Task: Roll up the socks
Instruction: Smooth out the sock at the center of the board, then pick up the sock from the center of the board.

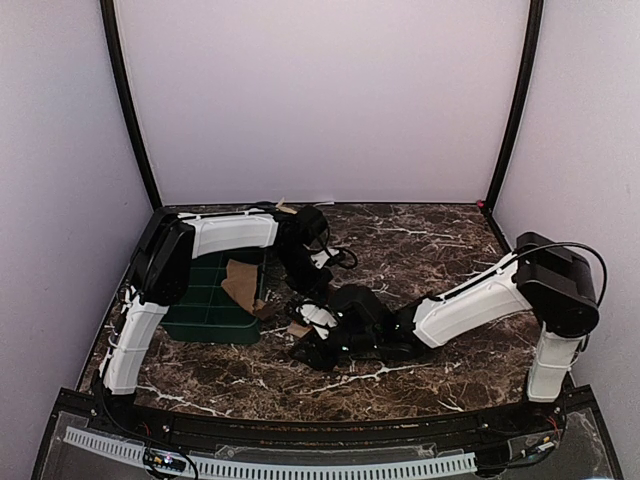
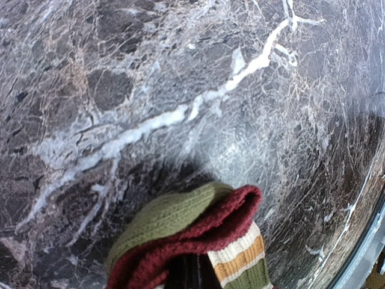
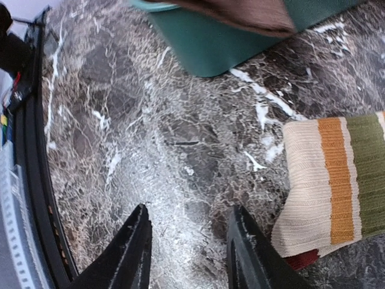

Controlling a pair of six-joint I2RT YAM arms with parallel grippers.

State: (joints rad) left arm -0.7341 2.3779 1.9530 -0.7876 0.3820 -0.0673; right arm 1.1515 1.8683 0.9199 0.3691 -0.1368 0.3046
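In the left wrist view a sock (image 2: 180, 226) with an olive and dark red end and cream, orange and olive stripes bunches over my left gripper (image 2: 191, 276). The gripper is shut on it just above the marble, and its fingers are mostly hidden by the cloth. In the right wrist view my right gripper (image 3: 189, 232) is open and empty above bare marble. A flat cream sock (image 3: 328, 183) with orange and olive stripes lies just right of its right finger (image 3: 243, 253). In the top view both grippers meet at table centre, left (image 1: 300, 302) one behind and right (image 1: 312, 350) one in front, around a tan sock patch (image 1: 298, 328).
A dark green tray (image 1: 205, 295) sits at the left of the marble table with a brown cloth (image 1: 240, 282) draped over its near right corner. It also shows in the right wrist view (image 3: 228, 42). The table's black front rail (image 3: 36, 180) is left of the right gripper.
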